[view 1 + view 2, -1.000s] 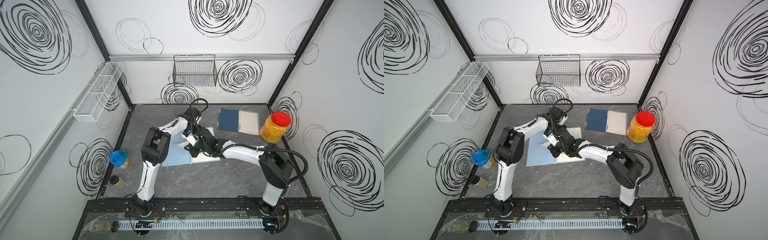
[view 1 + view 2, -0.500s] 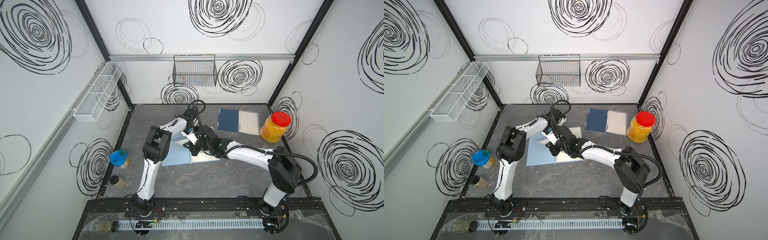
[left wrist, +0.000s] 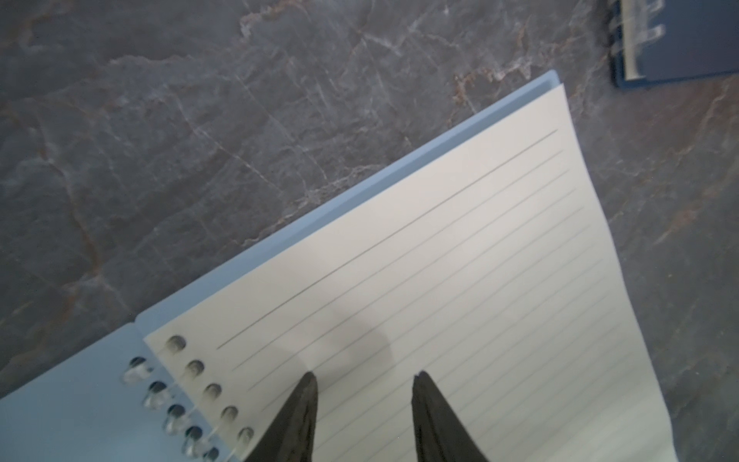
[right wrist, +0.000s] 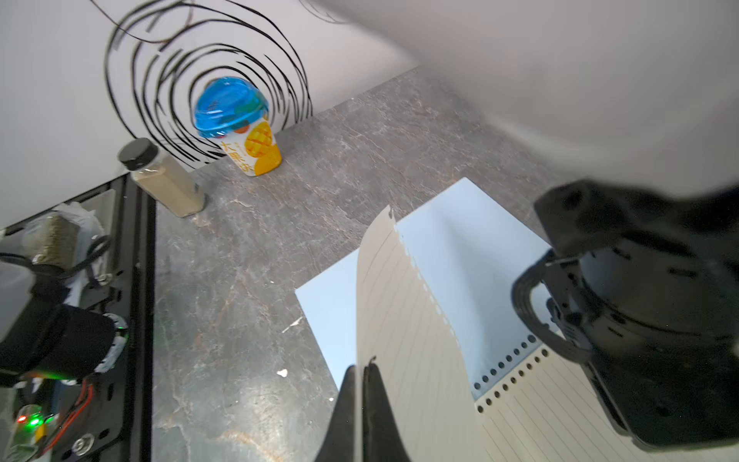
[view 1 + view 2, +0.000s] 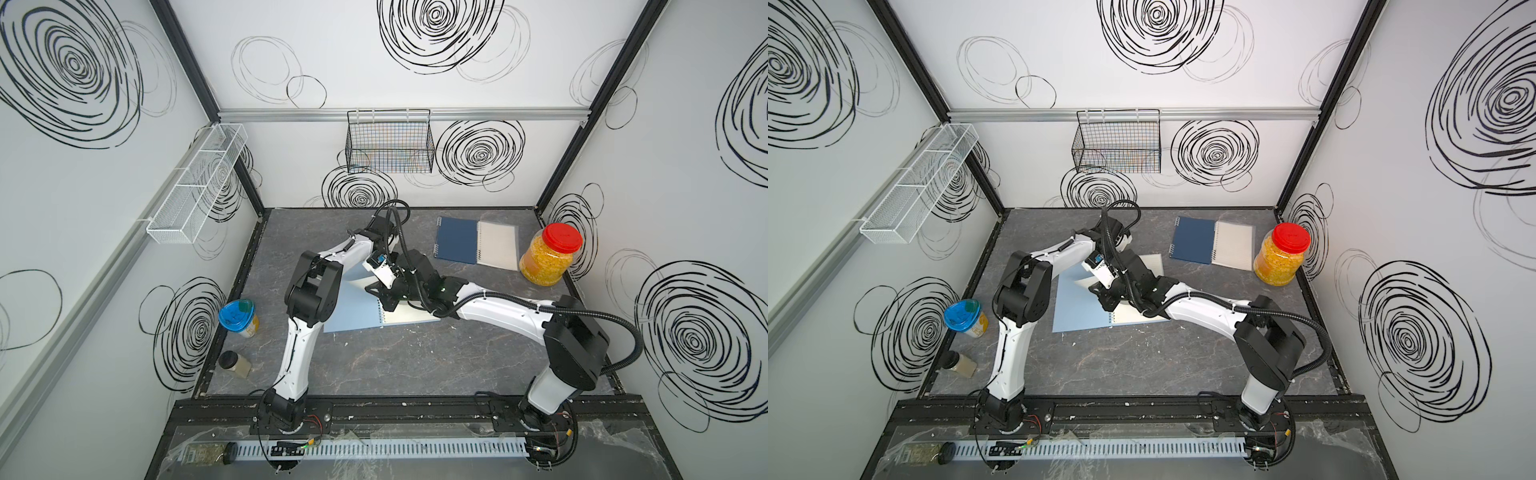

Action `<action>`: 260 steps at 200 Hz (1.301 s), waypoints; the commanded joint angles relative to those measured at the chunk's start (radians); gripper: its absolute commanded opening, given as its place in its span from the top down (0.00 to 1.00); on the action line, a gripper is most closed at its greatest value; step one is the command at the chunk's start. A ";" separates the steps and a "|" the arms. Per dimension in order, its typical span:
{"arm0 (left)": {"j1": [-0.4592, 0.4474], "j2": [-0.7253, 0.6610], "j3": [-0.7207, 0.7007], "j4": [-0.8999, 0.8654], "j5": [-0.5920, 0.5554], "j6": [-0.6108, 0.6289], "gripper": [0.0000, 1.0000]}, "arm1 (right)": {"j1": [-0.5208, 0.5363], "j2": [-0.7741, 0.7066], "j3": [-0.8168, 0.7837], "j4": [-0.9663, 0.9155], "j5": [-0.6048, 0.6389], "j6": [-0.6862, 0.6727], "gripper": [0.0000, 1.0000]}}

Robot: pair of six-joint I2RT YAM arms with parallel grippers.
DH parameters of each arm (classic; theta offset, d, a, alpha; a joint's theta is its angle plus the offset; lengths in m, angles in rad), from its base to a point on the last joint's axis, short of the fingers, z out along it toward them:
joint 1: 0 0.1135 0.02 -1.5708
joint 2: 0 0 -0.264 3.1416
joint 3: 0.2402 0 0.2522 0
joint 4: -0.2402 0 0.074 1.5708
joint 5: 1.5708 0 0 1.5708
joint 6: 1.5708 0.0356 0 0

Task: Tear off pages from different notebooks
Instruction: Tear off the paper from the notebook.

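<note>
Open light-blue spiral-bound notebook (image 5: 353, 309) laid flat at the centre of the grey marbled table (image 5: 374, 365), one cream lined page (image 4: 400, 320) curled upward, pinched by the closed right gripper (image 4: 362, 370), left gripper (image 3: 364, 380) lowered onto the flat sheets (image 3: 480, 280), fingers (image 3: 300, 420) kept half apart

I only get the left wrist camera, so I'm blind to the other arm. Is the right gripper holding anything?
Observer: Yes, the right gripper is shut on an edge of a page curled up off the light blue notebook.
Operator: Is that page torn free yet?
Observer: Partly: its holed edge shows ripped-open holes along the raised stretch; lower down I cannot tell.
Operator: Any notebook besides the navy one?
Observer: A clear-cover notebook lies flat beside the navy notebook, near a red-lidded jar.
</note>
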 commanded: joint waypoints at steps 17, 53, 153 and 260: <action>0.007 0.073 -0.003 -0.027 -0.048 -0.013 0.58 | 0.140 -0.211 -0.005 0.074 -0.162 -0.062 1.00; 0.007 0.078 -0.009 -0.021 -0.053 -0.014 0.58 | 0.188 -0.351 -0.149 0.292 -0.083 -0.022 1.00; 0.010 -0.005 0.000 0.005 -0.042 -0.030 0.58 | 0.048 -0.364 -0.152 0.208 0.071 0.026 1.00; 0.118 -0.341 -0.015 0.109 -0.055 -0.089 0.51 | -0.223 -0.289 -0.130 0.130 0.093 0.271 1.00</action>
